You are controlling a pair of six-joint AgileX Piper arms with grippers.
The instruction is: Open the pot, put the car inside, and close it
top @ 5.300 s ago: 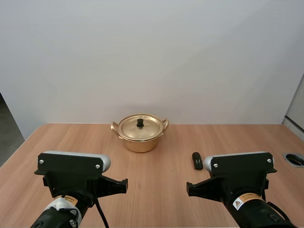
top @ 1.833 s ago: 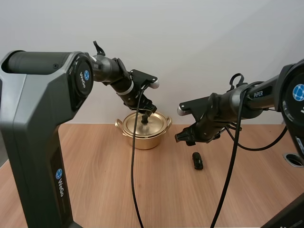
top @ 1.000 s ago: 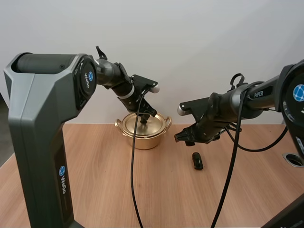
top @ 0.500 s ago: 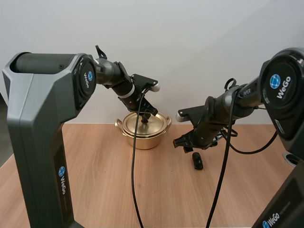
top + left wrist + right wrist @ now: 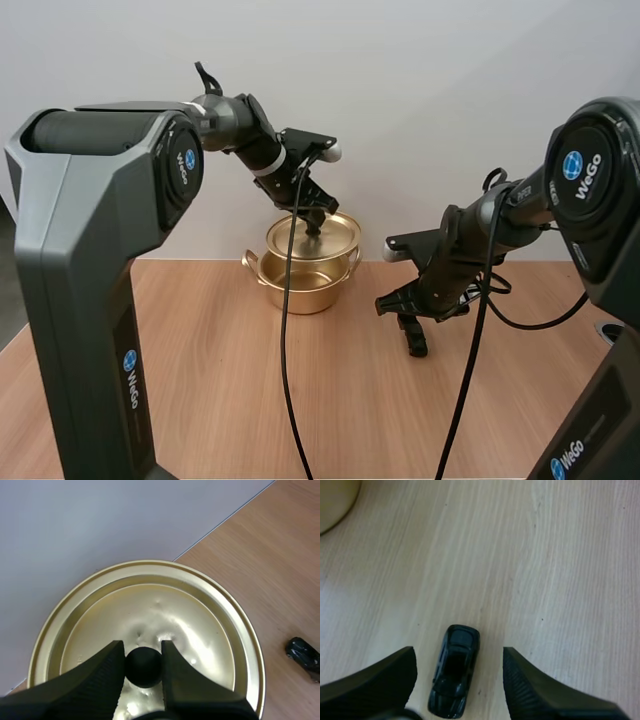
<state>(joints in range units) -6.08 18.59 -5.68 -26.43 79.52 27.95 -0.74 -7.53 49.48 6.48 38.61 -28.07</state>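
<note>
Left claw (image 5: 143,656): closed on the black knob (image 5: 143,668) at the middle of the lid, one finger pressed against each side of it. The arm reaches out from the left and comes down on the lid from above.
Lid (image 5: 313,237): gold and round, with a raised ring near its edge. It hangs in the air from the left claw, straight above the pot and apart from the rim. In the high view it looks slightly tilted.
Pot (image 5: 300,286): gold, with a handle on each side. It stands on the table close to the wall at the far edge, its mouth uncovered under the raised lid. What can be seen of the inside is gold and looks empty.
Right claw (image 5: 458,655): spread wide and gripping nothing. It is low over the table with one finger on each side of the car. A strip of bare wood shows between the car and each finger, so they do not touch.
Car (image 5: 453,677): small and black, on the table with its roof up, to the right of the pot and apart from it. It sits in the gap of the right claw, with its length running the same way as the fingers.
Table (image 5: 200,380): light brown wood grain, carrying the pot and the car.
</note>
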